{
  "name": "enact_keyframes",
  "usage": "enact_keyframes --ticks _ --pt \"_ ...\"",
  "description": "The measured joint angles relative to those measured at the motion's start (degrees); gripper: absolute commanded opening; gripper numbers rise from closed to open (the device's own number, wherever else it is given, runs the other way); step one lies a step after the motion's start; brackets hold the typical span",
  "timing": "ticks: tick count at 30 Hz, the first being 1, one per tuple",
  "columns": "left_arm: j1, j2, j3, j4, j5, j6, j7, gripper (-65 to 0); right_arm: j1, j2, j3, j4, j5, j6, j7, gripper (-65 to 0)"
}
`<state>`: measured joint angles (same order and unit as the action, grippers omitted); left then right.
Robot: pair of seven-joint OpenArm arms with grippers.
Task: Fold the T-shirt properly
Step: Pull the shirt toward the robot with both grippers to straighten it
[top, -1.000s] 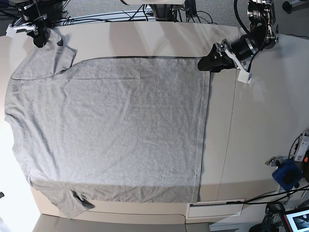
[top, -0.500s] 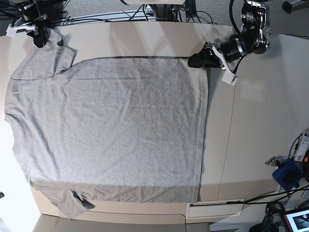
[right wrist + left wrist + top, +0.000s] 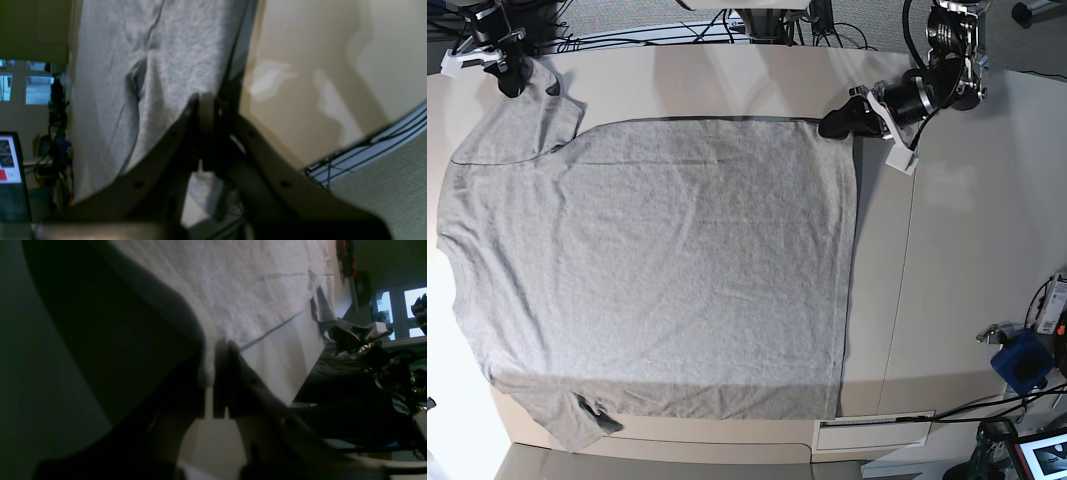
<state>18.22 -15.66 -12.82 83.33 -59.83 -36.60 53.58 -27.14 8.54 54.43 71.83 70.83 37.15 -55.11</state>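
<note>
On the pale table, the spread grey T-shirt [image 3: 677, 260].

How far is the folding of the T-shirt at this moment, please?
Done: the T-shirt lies spread out, mostly smooth. In hand: the left tool is closed on its hem corner, and the right tool on a sleeve. Left: the main folding, it seems, because the body is still broad and no compact bundle is visible.

You've got 2 grippers, left [image 3: 827, 129] and right [image 3: 511, 88]. 1 T-shirt [image 3: 662, 260], pinched in both. 1 blue box [image 3: 1023, 361], 1 lit screen [image 3: 1049, 456], both well apart from your left gripper.
</note>
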Motion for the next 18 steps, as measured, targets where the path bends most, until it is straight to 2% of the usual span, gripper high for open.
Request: enact_keyframes --ticks 6,9,18 --pt "5.3 -0.1 -5.9 3.8 -2.6 -0.8 3.8 -65.0 -1.5 -0.1 0.2 -0.2 2.8 0.0 -2.1 -65.0" --pt "7.1 0.0 -6.6 5.4 -2.5 -0.4 4.5 -65.0 -2.7 -0.1 0.1 0.3 3.6 1.1 -2.8 -65.0" --pt "10.8 0.0 -7.0 9.8 -2.1 -0.5 4.7 -65.0 -9.1 -0.6 1.2 12.5 1.8 0.5 -4.2 -65.0"
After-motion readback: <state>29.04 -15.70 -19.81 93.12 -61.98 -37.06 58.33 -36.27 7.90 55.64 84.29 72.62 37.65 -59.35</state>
